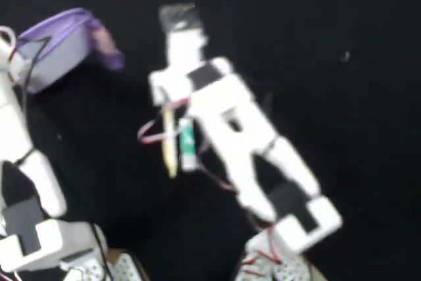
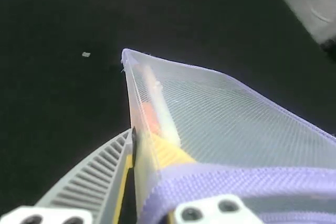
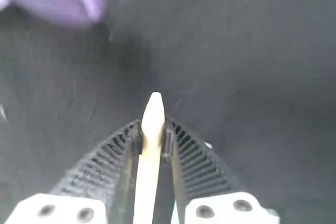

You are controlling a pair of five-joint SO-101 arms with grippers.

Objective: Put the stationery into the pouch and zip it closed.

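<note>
My left tool (image 2: 137, 145) clamps the mesh pouch (image 2: 226, 119) by its edge. My right tool (image 3: 153, 134) grips a cream pen (image 3: 148, 182) over the bench (image 3: 252, 51).

Robotics lab bench; black-covered table (image 1: 368, 97); white arm (image 1: 243, 136)

I count one purple mesh pouch (image 1: 56, 47), one white-and-orange pen (image 2: 157, 111) inside it, one yellow pen (image 1: 170, 146), one green-and-white stick (image 1: 187, 141), two white arms (image 1: 240, 129)

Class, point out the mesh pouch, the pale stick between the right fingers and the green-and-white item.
mesh pouch (image 2: 236, 119), left wrist view, on its mesh side wall.
pale stick (image 3: 153, 118), right wrist view, near its rounded tip.
green-and-white item (image 1: 187, 135), high view, on its green part.
</note>
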